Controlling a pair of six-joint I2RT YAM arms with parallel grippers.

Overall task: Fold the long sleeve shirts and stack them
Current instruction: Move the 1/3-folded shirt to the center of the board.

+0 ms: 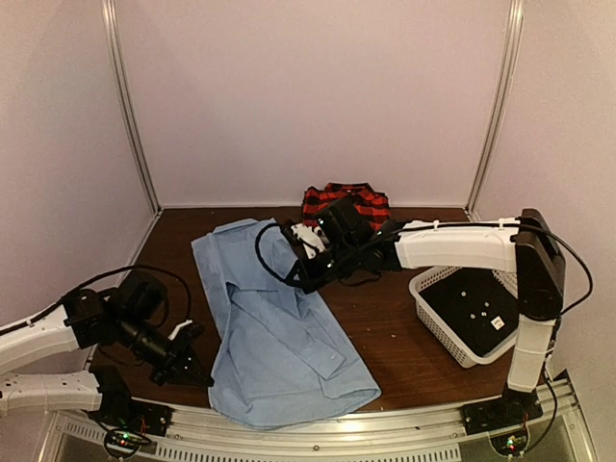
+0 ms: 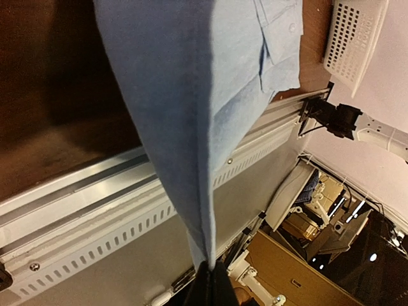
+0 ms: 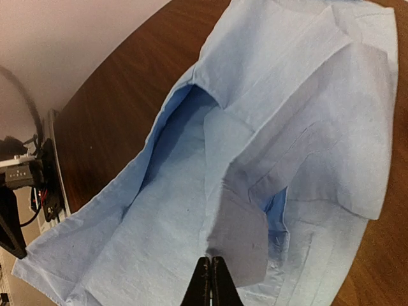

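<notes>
Blue shirt (image 1: 289, 337) is lying spread on the table (image 1: 390, 332). Its long axis is running from the collar end at far left to the hem at near right, where it is hanging slightly over the front rail.

Left claw (image 1: 197, 364) is sitting at the shirt's near-left edge. In the left wrist view its jaws are pressing together on a pinch of blue cloth (image 2: 210, 284), which is pulling taut away from them.

Right claw (image 1: 300, 271) is reaching in over the far half of the shirt, on its right side. In the right wrist view it is clamping a folded flap of blue cloth (image 3: 210, 280), with no gap between the jaws.

Key relation: the two grips are lying at opposite ends and on opposite sides of the long axis, left arm nearer the hem end, right arm nearer the collar end. The bulk of the shirt is lying to the right of the left claw, so a lengthwise fold would (my reading) be carrying that edge rightward across the axis.

Plaid shirt (image 1: 358, 200) is sitting folded at the far edge, behind the right arm. Basket (image 1: 435, 322) is standing well apart to the right.
</notes>
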